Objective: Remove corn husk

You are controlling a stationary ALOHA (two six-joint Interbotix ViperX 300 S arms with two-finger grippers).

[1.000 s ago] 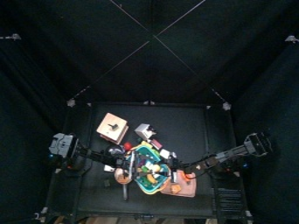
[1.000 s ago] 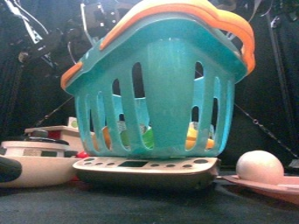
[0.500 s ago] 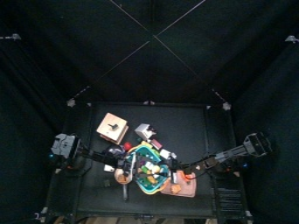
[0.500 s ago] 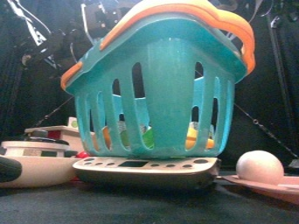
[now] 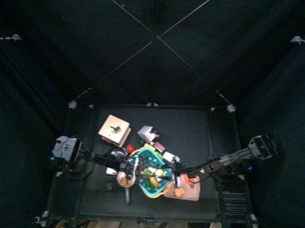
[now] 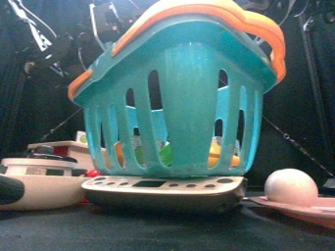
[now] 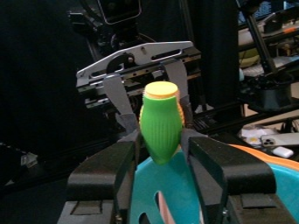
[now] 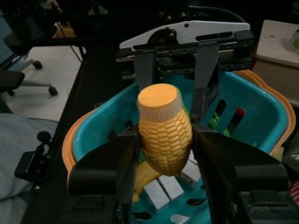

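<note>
In the left wrist view my left gripper (image 7: 163,154) is shut on the bright green corn husk (image 7: 159,127), which ends in a yellow tip. In the right wrist view my right gripper (image 8: 163,156) is shut on the yellow cob (image 8: 163,131). The two grippers face each other closely over the teal basket with an orange rim (image 5: 152,171). The right gripper (image 7: 146,74) shows behind the husk, and the left gripper (image 8: 176,52) shows behind the cob. I cannot tell whether husk and cob are still joined. The front view shows the basket (image 6: 183,98) and things beside it.
The basket stands on a flat scale (image 6: 164,191). A cream pan (image 6: 39,181) is to its left. A white egg (image 6: 291,184) lies on a pink plate (image 6: 308,207) to its right. A tan block (image 5: 114,128) lies at the back left, with small clutter around the basket.
</note>
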